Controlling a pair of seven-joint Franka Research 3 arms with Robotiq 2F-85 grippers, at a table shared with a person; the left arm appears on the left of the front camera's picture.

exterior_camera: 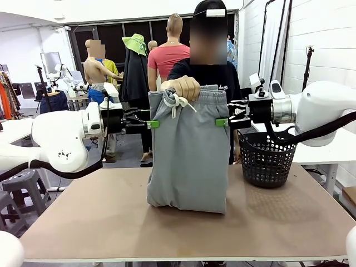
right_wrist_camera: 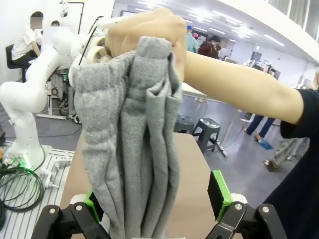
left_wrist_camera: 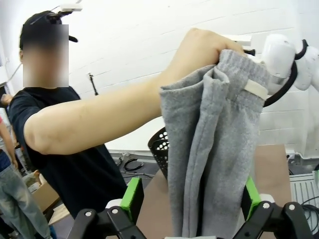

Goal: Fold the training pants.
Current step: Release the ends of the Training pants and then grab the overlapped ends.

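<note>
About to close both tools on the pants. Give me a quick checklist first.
1. Left tool open: ok, jaws wide.
2. Right tool open: ok, jaws wide.
3. Training pants between each tool's jaws: ok, fabric hangs between them in both wrist views.
4. Person's hand clear of the jaws: ok, it grips the waistband above them.
5. Pants hanging free: ok, the lower end hangs straight above the table.
6. Basket apart from the pants: ok, beside them on the right arm's side.
</note>
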